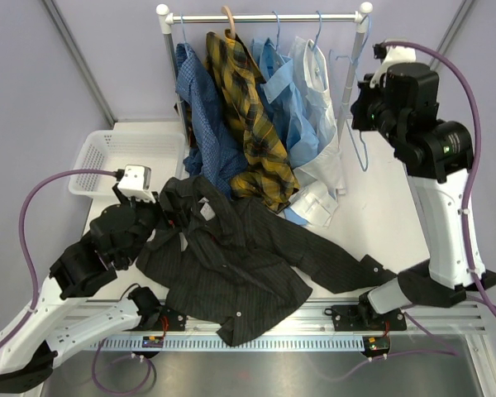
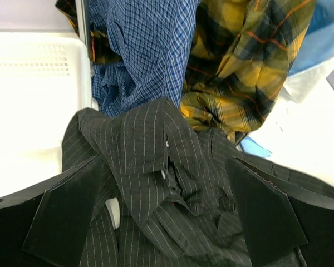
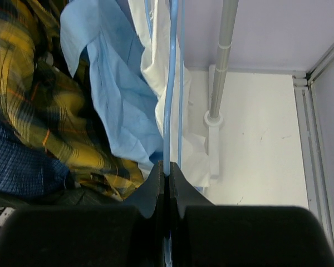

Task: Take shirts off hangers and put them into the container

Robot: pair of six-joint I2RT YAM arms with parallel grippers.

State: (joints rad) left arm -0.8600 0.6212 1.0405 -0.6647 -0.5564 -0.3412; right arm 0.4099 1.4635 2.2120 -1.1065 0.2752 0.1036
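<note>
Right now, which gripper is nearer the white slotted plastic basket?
Left. The left gripper hovers beside the basket; the right gripper is far off at the metal clothes rail.

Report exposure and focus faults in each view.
Left wrist: the container is blown out to near-white, its lattice barely readable; the black pinstriped shirt is sharp. Right wrist: the right gripper is featureless black, shut on a hanger. Top external: evenly lit, no blur.
</note>
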